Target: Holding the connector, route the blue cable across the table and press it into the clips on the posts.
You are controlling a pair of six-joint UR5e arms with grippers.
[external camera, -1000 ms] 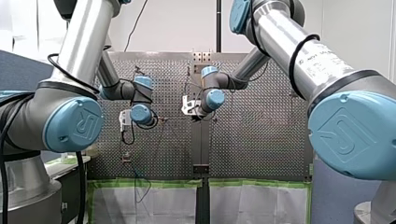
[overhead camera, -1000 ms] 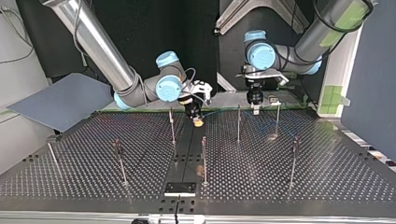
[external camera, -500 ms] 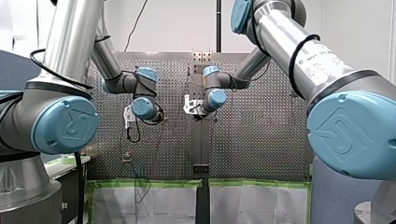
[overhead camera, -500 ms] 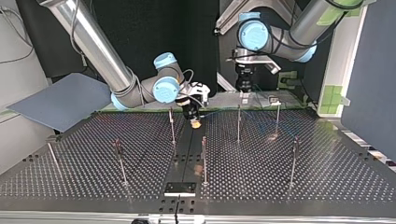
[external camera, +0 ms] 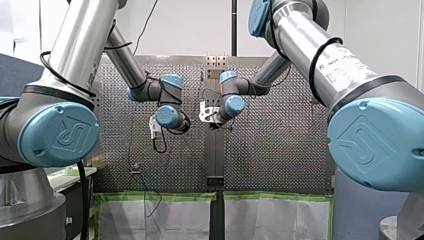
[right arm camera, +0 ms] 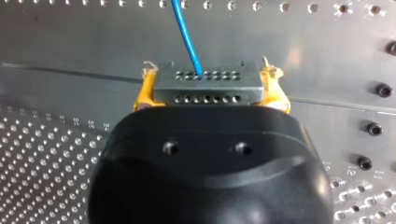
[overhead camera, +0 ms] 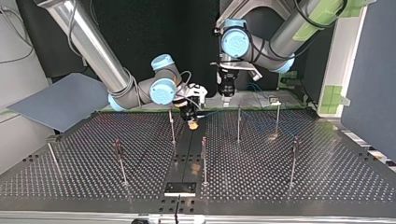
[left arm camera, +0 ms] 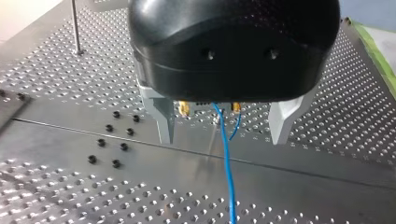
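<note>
The connector [right arm camera: 208, 84], a small grey block with two rows of holes, is where I take my bearings. It is clamped by its two ends between the yellow pads [right arm camera: 144, 93] of my right gripper [right arm camera: 208, 77], whose fingers are closed firmly on it. The blue cable [right arm camera: 187, 37] leaves the connector's far row of holes and runs straight ahead of it, over the smooth unperforated strip of the table [right arm camera: 70, 42]. The perforated field begins to either side of the connector.

From across the table I see my right gripper [overhead camera: 192, 120] holding the connector low, just above the table's middle strip near the far edge. One post [overhead camera: 172, 126] stands just beside the connector, on my right arm's side. A second post [overhead camera: 204, 158] stands on the camera's side of the connector. A third post [overhead camera: 238, 123] stands on its other side, toward my left arm. A faint run of the blue cable [overhead camera: 218, 112] leads from the connector toward that third post.

My left gripper [overhead camera: 226, 91] hangs higher than the connector and apart from it, well clear of the table. In its own wrist view my left gripper [left arm camera: 222, 126] has its metal fingers [left arm camera: 163, 119] spread wide, gripping nothing. The blue cable [left arm camera: 227, 158] shows in the gap between them, touching neither. Beyond the fingers, at the cable's far end, I can just make out the yellow pads [left arm camera: 185, 108] around the connector.
</note>
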